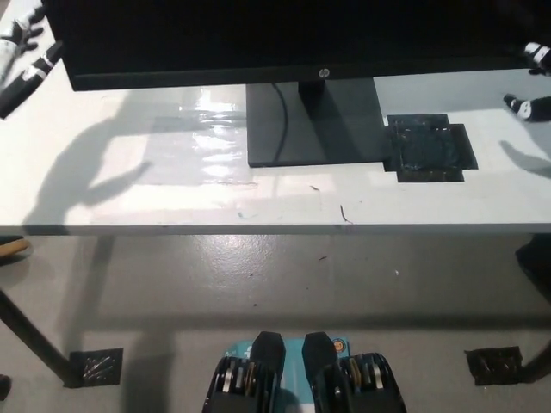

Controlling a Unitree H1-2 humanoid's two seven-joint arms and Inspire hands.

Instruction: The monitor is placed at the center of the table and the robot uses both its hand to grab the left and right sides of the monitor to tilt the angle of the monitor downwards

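White surface [448, 202] runs across the upper half of the head view, grey floor below its front edge. One monitor [284, 39] stands at its middle; only the dark lower part of the screen and the bottom bezel show, the top being cut off by the frame. One flat dark stand base [314, 129] sits under it, a cable curving over the plate.

Left hand [21, 56], white, is at the upper left, just beside the monitor's left edge. Its fingers are spread and close on nothing; I see no contact with the bezel. Right hand [532, 82], black with pale tips, shows only in part at the right edge, near the monitor's right side; whether it is open or closed cannot be told.

Judgement: one hand flanks each side because the tilt needs an even hold on both edges; a one-sided push would likely twist the screen on its base. Grasp not yet made.

Further out: one dark square patch [430, 148] on the surface right of the base, one glossy clear sheet [202, 142] left of it. Two dark pads on the floor, left [95, 366] and right [492, 361].
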